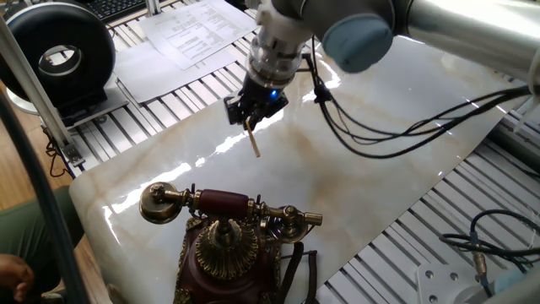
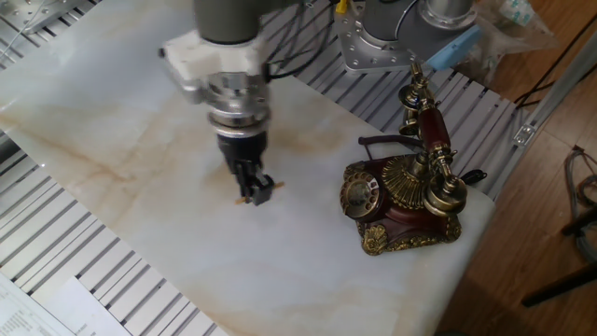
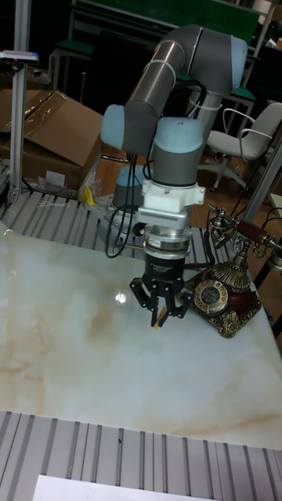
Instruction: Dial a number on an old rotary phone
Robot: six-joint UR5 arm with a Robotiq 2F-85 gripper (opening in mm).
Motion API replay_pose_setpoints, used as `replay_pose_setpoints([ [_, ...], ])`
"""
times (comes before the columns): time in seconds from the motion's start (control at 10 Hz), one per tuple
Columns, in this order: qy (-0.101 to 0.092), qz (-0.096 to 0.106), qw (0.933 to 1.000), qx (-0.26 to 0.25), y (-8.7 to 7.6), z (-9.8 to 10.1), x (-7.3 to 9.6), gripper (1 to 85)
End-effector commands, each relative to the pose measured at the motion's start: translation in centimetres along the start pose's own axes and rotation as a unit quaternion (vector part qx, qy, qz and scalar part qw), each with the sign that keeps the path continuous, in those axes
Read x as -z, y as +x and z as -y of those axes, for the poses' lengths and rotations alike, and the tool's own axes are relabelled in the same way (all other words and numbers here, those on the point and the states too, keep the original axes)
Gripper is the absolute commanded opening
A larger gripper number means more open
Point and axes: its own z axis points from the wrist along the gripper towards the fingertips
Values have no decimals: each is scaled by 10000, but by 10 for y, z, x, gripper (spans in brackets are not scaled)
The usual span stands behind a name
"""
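The pincer (image 1: 250, 115) hangs over the marble tabletop (image 1: 363, 194), pointing down, its two black fingers (image 2: 254, 189) clenched on a thin wooden stick (image 1: 253, 141). The stick lies across the fingertips, nearly level, sticking out on both sides; it is held well above the marble. A blue light shows on the pincer body above the fingers. Black cables (image 1: 371, 127) loop from the wrist out over the slab.

The old rotary phone (image 2: 406, 201) stands apart from the pincer, near the table edge. In the other fixed view it is to the right of the pincer, with bare marble between them; in the tall fixed view it is just to the right of and behind the fingers (image 3: 223, 293); in the first fixed view it lies below the pincer, towards the camera (image 1: 228, 245). Its dial (image 2: 360, 195) faces the pincer side. The handset (image 1: 224, 205) rests across the cradle, brass ends out, maroon middle over the body. The phone's black cord (image 1: 297, 272) loops out on its side towards the robot's base.

Beyond the pincer, away from the phone, printed sheets of paper (image 1: 190, 34) lie on the slatted metal frame, and a black ring-shaped device (image 1: 55, 55) stands further to that side
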Motion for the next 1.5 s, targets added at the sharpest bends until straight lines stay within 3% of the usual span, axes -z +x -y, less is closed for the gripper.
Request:
replay_pose_setpoints([
  [0.0,-19,-172,9996,223,15,-10,1,10],
  [0.3,-322,-482,9946,860,32,-24,3,10],
  [0.4,-446,-416,9944,858,29,-30,3,10],
  [0.5,-569,-594,9942,695,41,-38,10,10],
  [0.6,-558,-666,9949,521,53,-43,22,10],
  [0.7,-578,-588,9960,338,60,-45,28,10],
  [1.0,-231,-392,9989,-139,61,-34,32,10],
  [1.2,-220,-283,9980,-524,58,-40,31,10],
  [1.4,-23,-215,9971,-735,60,-41,30,10],
])
